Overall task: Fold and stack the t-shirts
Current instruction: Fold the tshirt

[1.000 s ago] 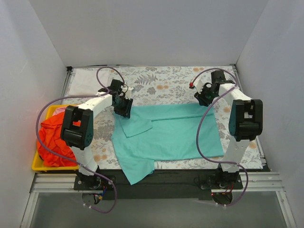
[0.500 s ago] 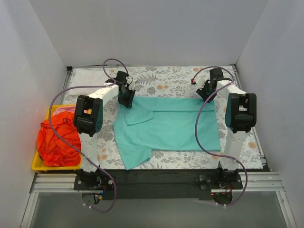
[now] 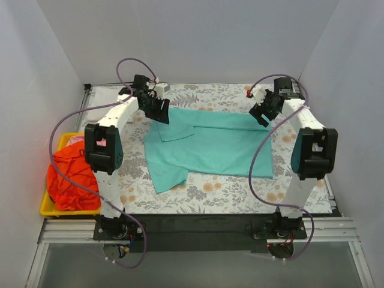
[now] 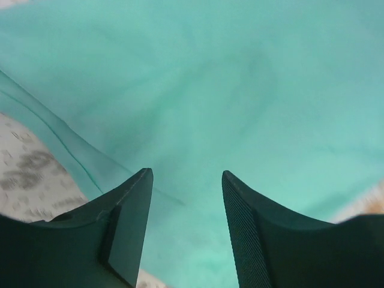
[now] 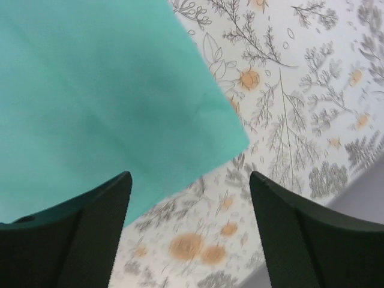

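Just beneath left hand (image 4: 186,173), teal t-shirt (image 4: 240,90)

I see the teal t-shirt (image 3: 210,150) spread on the table (image 3: 240,193), with my left tool (image 3: 159,114) and right tool (image 3: 263,116) over its far corners. An orange-red shirt (image 3: 71,180) fills the yellow tray (image 3: 49,210).

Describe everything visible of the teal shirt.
The teal shirt is plain, thin cloth lying mostly flat on the floral tablecloth, toward the far side. A sleeve is folded onto its body at far left; a flap juts out near left. The left gripper and right gripper sit open over its far corners.
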Available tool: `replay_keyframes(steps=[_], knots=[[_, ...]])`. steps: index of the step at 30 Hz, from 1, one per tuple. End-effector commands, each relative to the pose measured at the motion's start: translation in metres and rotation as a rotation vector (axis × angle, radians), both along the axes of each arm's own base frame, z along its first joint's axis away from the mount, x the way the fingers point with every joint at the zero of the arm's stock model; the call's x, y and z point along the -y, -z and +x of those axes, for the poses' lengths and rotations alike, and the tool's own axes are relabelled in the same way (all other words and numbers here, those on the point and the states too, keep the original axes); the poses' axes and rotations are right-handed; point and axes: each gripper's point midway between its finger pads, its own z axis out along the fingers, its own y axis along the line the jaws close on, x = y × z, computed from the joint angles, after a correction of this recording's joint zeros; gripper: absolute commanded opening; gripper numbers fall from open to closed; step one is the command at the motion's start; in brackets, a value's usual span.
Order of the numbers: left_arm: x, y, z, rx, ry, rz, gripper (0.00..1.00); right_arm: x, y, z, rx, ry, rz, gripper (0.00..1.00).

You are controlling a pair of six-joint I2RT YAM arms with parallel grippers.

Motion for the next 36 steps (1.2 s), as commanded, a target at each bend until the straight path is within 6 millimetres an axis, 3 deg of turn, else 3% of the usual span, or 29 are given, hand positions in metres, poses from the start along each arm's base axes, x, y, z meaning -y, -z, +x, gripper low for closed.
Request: replay_keyframes(steps=[1, 2, 3, 4, 5, 6, 8, 10, 12, 15, 22, 26, 31, 32, 35, 36], knots=[[0.016, -0.094, -0.074, 0.088, 0.218, -0.121, 0.5, -0.008, -0.054, -0.069, 0.025, -0.112, 0.01, 0.92], [0.01, -0.094, -0.102, 0.073, 0.245, -0.111, 0.53, -0.009, -0.05, -0.092, -0.02, -0.15, 0.003, 0.93], [0.004, -0.091, -0.12, 0.059, 0.281, -0.093, 0.54, -0.011, -0.064, -0.11, 0.004, -0.17, -0.002, 0.94], [0.001, -0.088, -0.136, 0.046, 0.307, -0.086, 0.55, -0.01, -0.059, -0.126, -0.016, -0.177, -0.012, 0.93], [-0.004, -0.084, -0.158, 0.031, 0.323, -0.084, 0.55, -0.009, -0.037, -0.155, -0.098, -0.193, -0.021, 0.9], [-0.008, -0.08, -0.171, 0.015, 0.34, -0.071, 0.55, -0.008, -0.037, -0.17, -0.095, -0.211, -0.051, 0.86], [-0.012, -0.081, -0.191, 0.013, 0.361, -0.07, 0.55, -0.008, -0.012, -0.202, -0.165, -0.232, -0.068, 0.81], [-0.015, -0.072, -0.211, -0.029, 0.388, -0.067, 0.55, -0.007, -0.007, -0.217, -0.167, -0.249, -0.088, 0.73], [-0.017, -0.064, -0.223, -0.043, 0.399, -0.063, 0.57, -0.007, 0.011, -0.233, -0.212, -0.261, -0.108, 0.71], [-0.021, -0.049, -0.234, -0.039, 0.416, -0.025, 0.58, -0.006, 0.032, -0.245, -0.247, -0.259, -0.122, 0.68], [-0.019, -0.039, -0.24, -0.039, 0.404, -0.006, 0.57, 0.002, 0.061, -0.25, -0.236, -0.246, -0.173, 0.61], [-0.019, -0.034, -0.247, -0.05, 0.425, -0.007, 0.57, 0.0, 0.063, -0.245, -0.223, -0.245, -0.176, 0.58], [-0.021, -0.023, -0.263, -0.029, 0.481, 0.038, 0.55, 0.005, 0.073, -0.256, -0.252, -0.257, -0.2, 0.44], [-0.02, -0.015, -0.273, -0.038, 0.51, 0.051, 0.55, 0.005, 0.076, -0.26, -0.26, -0.258, -0.199, 0.43], [-0.019, -0.003, -0.276, 0.028, 0.565, 0.122, 0.57, 0.005, 0.071, -0.26, -0.233, -0.262, -0.204, 0.41], [-0.021, 0.007, -0.283, 0.014, 0.577, 0.144, 0.57, 0.005, 0.071, -0.26, -0.231, -0.262, -0.204, 0.36]])
